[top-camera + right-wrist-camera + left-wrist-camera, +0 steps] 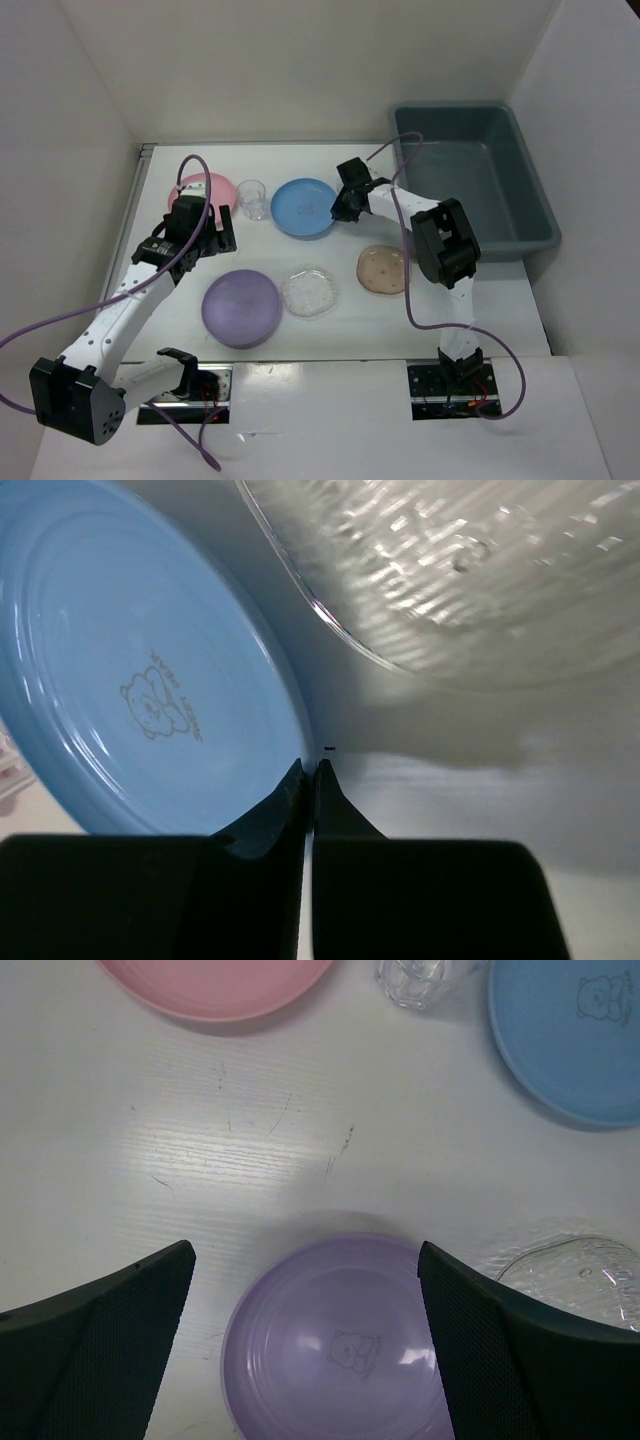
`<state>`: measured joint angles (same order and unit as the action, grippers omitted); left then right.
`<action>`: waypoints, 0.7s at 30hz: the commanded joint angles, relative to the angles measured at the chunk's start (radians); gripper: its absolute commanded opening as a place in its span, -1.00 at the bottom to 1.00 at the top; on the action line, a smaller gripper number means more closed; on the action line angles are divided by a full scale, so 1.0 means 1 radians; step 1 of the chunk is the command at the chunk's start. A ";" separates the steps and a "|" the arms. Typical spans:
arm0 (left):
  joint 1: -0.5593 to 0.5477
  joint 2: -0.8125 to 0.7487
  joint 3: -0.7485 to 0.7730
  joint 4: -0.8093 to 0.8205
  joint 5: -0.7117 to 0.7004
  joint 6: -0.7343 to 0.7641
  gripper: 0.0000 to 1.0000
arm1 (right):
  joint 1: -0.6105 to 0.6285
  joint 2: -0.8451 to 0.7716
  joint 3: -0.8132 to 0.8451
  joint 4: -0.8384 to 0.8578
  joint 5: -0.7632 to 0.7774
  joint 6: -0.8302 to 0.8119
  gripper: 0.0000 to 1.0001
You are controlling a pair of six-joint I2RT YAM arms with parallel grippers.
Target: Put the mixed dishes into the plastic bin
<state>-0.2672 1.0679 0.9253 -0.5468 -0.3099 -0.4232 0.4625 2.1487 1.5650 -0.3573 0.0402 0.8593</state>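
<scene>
My right gripper [347, 205] [312, 770] is shut on the right rim of the blue plate [300, 208] [130, 680], which looks tilted. My left gripper [212, 232] [305, 1260] is open and empty, hovering above the table between the pink plate [200, 188] [215, 985] and the purple plate [241, 307] [330, 1350]. A small clear cup [252, 198] [415, 980] stands between the pink and blue plates. A clear plate [308, 292] [580, 1275] [470, 570] and a brownish squarish plate [383, 269] lie in front. The grey-blue bin [535, 230] stands at the right and holds no dishes.
White walls close in the table at the left, back and right. My right arm reaches across the bin's left wall [405, 150]. Purple cables [200, 165] loop off both arms.
</scene>
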 commanded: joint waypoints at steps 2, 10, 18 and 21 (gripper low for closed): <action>-0.004 -0.017 -0.002 0.022 -0.005 -0.002 0.98 | 0.011 -0.226 -0.025 -0.023 0.049 -0.068 -1.00; -0.004 -0.026 -0.011 0.031 0.005 -0.002 0.98 | -0.116 -0.444 0.084 -0.134 0.081 -0.163 -1.00; -0.004 -0.055 -0.020 0.031 0.014 -0.002 0.98 | -0.461 -0.411 0.225 -0.262 0.202 -0.168 -1.00; -0.004 -0.056 -0.020 0.031 0.014 -0.002 0.98 | -0.597 -0.382 0.173 -0.262 0.159 -0.126 -1.00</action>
<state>-0.2672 1.0332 0.9134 -0.5457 -0.3065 -0.4232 -0.0750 1.7275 1.7596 -0.5423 0.1989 0.6994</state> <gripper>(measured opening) 0.993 0.013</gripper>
